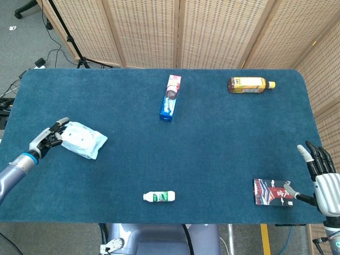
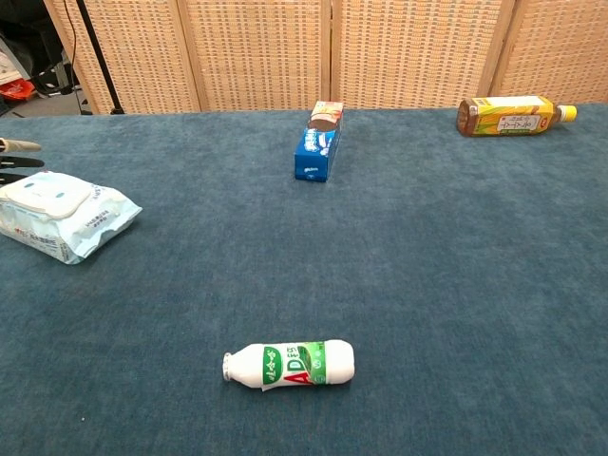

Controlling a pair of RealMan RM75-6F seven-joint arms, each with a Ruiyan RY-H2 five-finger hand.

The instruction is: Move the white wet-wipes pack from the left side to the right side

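Wet-wipes pack [image 1: 82, 139] lies on the left part of the worktop [image 1: 212, 138], pushed at its outer end by the left robot hand [image 1: 49, 139]; sliding it right should clear the small bottle [image 1: 159, 196], while the right robot hand [image 1: 321, 172] waits open-fingered.

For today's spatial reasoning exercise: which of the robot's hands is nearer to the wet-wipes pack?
Left. The left hand is right at the wet-wipes pack, against its left end. The right hand is far off at the table's opposite edge.
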